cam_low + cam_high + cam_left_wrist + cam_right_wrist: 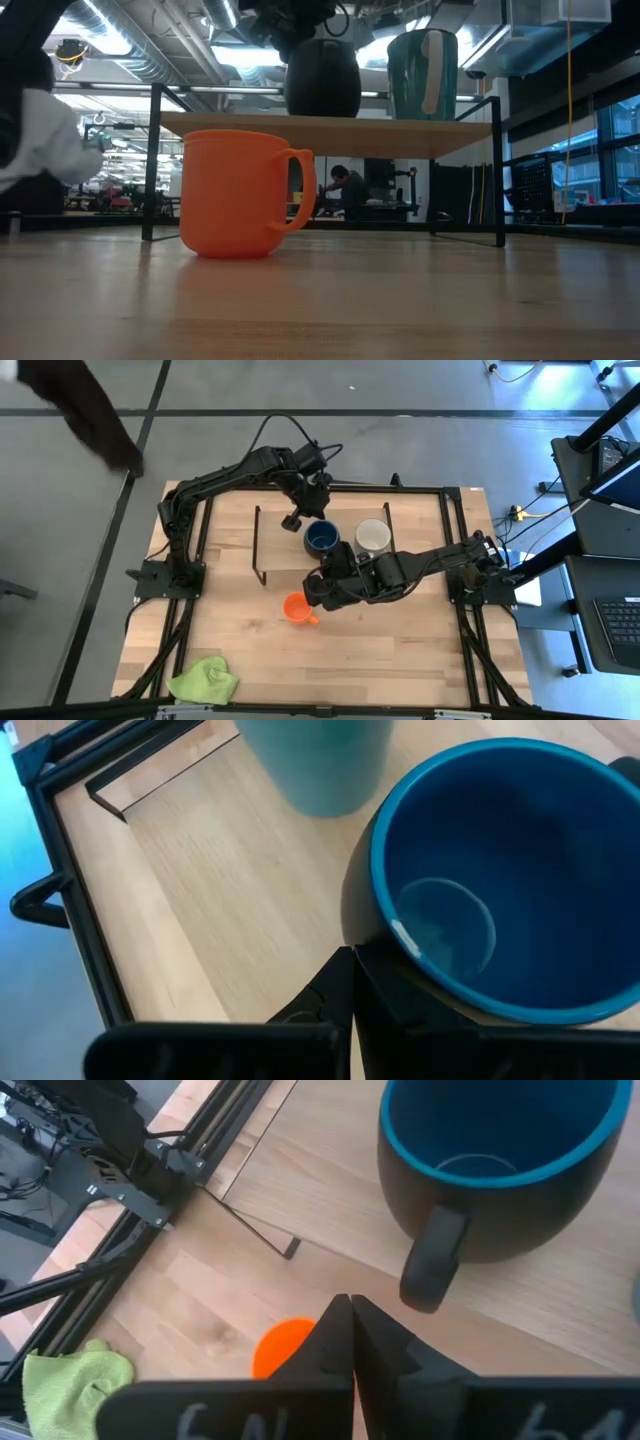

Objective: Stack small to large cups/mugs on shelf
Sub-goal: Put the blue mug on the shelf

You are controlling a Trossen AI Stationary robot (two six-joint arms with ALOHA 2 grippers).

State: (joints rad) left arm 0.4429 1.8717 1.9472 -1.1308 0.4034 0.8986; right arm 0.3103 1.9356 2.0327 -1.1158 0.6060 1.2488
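Observation:
The dark blue mug (pixel 321 538) and the white mug (pixel 373 536) stand upright side by side on the light-wood shelf (pixel 280 550), the white one toward the table's right. The orange mug (pixel 295 606) stands upright on the tabletop in front of the shelf, handle toward the table's right and near side (pixel 300 190). My left gripper (pixel 350 960) is shut, just over the blue mug's far-left side (pixel 355 910). My right gripper (pixel 345 1305) is shut and empty, hovering beside the blue mug's near side, near the shelf's front edge. My left gripper's shut fingertips stand right beside the blue mug's outer wall (pixel 352 920), below the rim, slanting down from the table's far side. I cannot tell whether they touch it. The mug stands upright on the shelf.
A lime-green cloth (pixel 205 680) lies at the table's near left corner. Black frame rails (pixel 185 570) run along the table's left and right sides. A person's dark trouser leg shows beyond the far left corner. The shelf's left part is bare board.

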